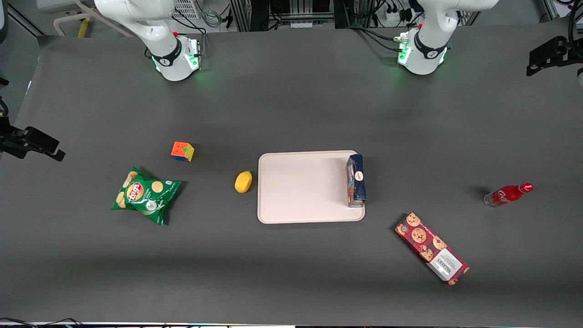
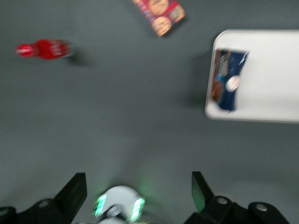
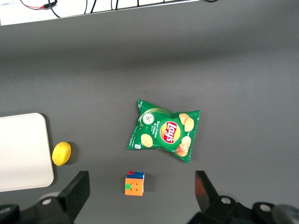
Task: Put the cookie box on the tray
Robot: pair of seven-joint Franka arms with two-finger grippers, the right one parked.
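Lighting: even, overhead, moderately bright; a paler band crosses the table [image 1: 291, 282] at the tray's level. Shadows: short, soft, beside the cookie box [image 1: 356, 180]. Wrist view: motion-blurred throughout; gripper [image 2: 139, 193] fingers spread, dark, soft-edged.

A dark grey table [image 1: 291, 105] with a matte, cloth-like top fills nearly the whole front view. Light falls on it unevenly: a paler band runs across the middle, a darker one lies nearer the front camera, and two small green glows tint the top near the edge farthest from that camera. Past that edge stand black equipment racks [image 1: 282, 11], loose grey cables [image 1: 212, 16] and a white power strip [image 1: 391, 16] on a pale grey floor [image 1: 27, 18]. Along the table's nearest edge runs a white strip [image 3: 93, 11] with red and black wires [image 3: 42, 4] lying across it.
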